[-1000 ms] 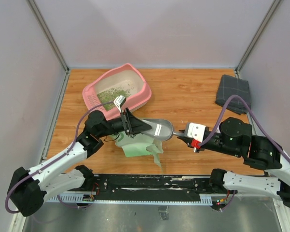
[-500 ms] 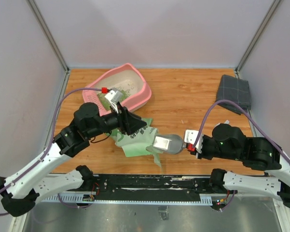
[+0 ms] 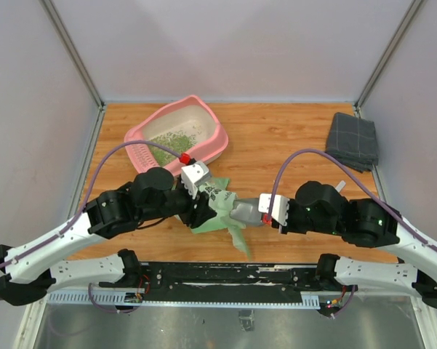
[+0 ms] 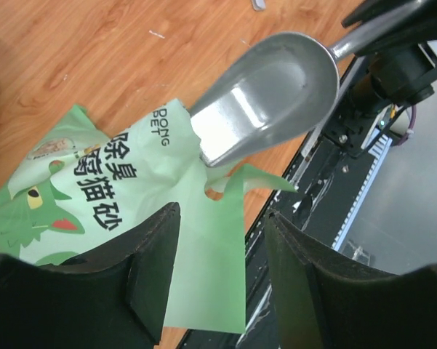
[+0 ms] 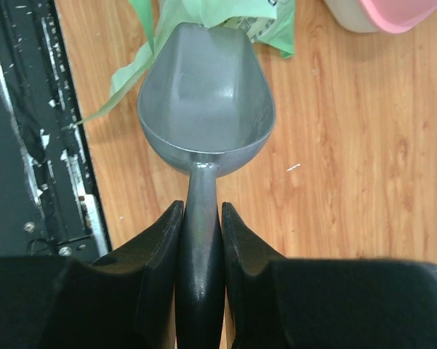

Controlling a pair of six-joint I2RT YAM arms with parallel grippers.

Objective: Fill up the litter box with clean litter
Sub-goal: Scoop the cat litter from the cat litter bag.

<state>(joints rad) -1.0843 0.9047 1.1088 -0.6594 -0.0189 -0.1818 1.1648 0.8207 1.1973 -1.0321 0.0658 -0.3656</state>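
The pink litter box (image 3: 217, 132) stands at the back left, with green clean litter (image 3: 169, 138) spread inside it. A light green printed bag (image 3: 219, 215) lies on the wood in front of it. My left gripper (image 3: 203, 209) is open just above the bag; in the left wrist view the bag (image 4: 123, 182) lies below and between my open left gripper (image 4: 218, 225). My right gripper (image 3: 266, 212) is shut on the handle of the grey metal scoop (image 3: 246, 212). The scoop (image 5: 203, 94) is empty, and its front lip is at the bag's torn edge (image 5: 225, 18).
A grey folded cloth (image 3: 353, 140) lies at the back right. The black rail of the arm bases (image 3: 225, 275) runs along the table's near edge, close in front of the bag. Grey walls close in the left, back and right sides.
My left gripper has come from the scoop down over the bag. My right gripper has lowered the scoop to the bag's edge.
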